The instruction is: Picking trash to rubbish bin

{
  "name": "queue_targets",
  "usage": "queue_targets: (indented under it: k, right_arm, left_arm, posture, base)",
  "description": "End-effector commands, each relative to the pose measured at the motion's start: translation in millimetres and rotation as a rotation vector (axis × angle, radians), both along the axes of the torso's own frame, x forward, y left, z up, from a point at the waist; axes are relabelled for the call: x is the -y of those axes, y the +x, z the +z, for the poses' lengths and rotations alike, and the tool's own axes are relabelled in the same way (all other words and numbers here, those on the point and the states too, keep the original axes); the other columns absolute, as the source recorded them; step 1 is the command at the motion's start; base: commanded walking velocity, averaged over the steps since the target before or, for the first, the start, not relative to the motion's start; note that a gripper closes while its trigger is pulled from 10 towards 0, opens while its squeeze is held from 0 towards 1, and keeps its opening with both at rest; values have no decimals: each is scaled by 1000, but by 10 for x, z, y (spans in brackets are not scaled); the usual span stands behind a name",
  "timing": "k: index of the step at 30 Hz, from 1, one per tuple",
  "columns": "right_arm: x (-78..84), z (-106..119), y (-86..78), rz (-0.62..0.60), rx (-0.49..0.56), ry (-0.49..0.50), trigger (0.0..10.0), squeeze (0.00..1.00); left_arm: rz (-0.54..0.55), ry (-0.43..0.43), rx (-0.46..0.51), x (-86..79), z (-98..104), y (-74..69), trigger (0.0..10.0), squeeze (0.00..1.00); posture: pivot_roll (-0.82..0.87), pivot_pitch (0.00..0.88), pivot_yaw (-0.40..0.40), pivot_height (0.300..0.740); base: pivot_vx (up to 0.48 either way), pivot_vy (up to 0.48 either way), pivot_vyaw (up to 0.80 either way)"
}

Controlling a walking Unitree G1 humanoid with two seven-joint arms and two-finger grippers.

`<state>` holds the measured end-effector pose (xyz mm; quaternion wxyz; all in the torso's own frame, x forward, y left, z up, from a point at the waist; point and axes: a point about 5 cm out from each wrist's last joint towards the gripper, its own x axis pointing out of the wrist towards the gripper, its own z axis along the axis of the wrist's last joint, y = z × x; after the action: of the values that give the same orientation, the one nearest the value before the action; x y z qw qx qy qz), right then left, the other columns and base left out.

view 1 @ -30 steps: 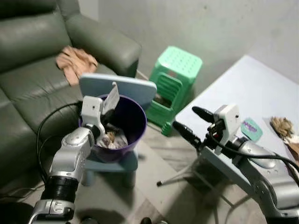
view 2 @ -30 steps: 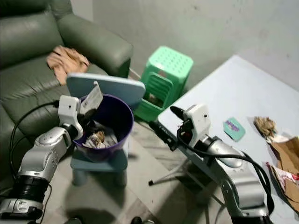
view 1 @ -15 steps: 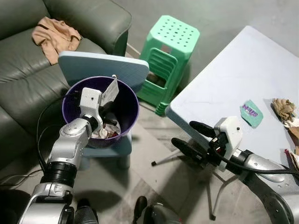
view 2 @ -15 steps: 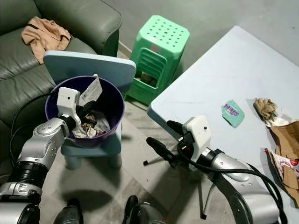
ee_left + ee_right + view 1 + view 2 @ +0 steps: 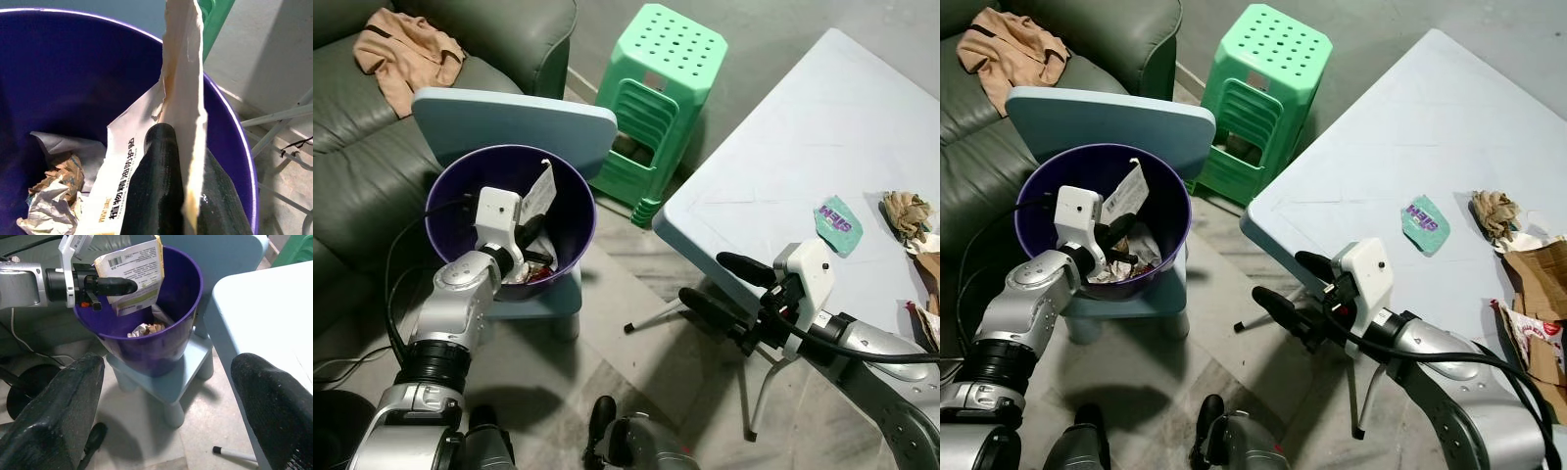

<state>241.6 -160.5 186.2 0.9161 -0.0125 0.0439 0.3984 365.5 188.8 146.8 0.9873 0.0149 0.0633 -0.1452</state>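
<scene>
A purple rubbish bin [image 5: 570, 186] stands on a small blue chair [image 5: 514, 119]. Inside its rim my left gripper [image 5: 534, 247] is shut on a torn printed card [image 5: 541, 192], which stands upright between the black fingers [image 5: 151, 186]. Crumpled paper [image 5: 54, 196] lies at the bin's bottom. My right gripper [image 5: 703, 277] hangs open and holds nothing, just off the near corner of the pale table [image 5: 803, 127]. On that table lie a teal packet [image 5: 834, 217], a crumpled brown wad [image 5: 906, 208] and torn cardboard [image 5: 1533, 284].
A green plastic stool [image 5: 656, 88] stands between the bin and the table. A dark green sofa [image 5: 372, 147] with a tan cloth [image 5: 403, 44] is behind the chair. A black cable [image 5: 396, 294] loops beside my left arm.
The camera has tilted down and closer. My left gripper has sunk a little lower inside the bin's rim, still holding the card. The right gripper stays open near the table corner.
</scene>
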Motion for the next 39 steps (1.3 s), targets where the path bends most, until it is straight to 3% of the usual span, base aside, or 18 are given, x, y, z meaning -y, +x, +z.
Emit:
queue_targets:
  k: [1, 4, 5, 6, 39]
  right_arm:
    - [34, 18, -35, 8, -3, -14, 10000, 0]
    - [28, 28, -42, 19, -3, -8, 10000, 0]
    - [28, 37, -52, 25, -5, -4, 10000, 0]
    - [27, 41, -52, 29, -5, -2, 10000, 0]
    - [29, 80, -9, 31, 13, 30, 10000, 0]
  left_arm:
    - [-19, 7, -30, 42, -97, -25, 10000, 0]
    - [-17, -2, -27, 22, -91, -23, 10000, 0]
    - [-10, -18, -23, 3, -80, -19, 10000, 431]
    - [-7, -19, -21, -6, -73, -13, 10000, 1000]
    - [8, -33, 43, -98, 113, 57, 10000, 1000]
  posture:
    - [-127, 380, -283, 740]
    - [-128, 376, -284, 740]
    - [-128, 376, -284, 740]
    - [-128, 371, -284, 740]
    - [-106, 345, -275, 740]
  base:
    - [0, 0, 0]
    - [0, 0, 0]
    - [0, 0, 0]
    - [0, 0, 0]
    - [0, 0, 0]
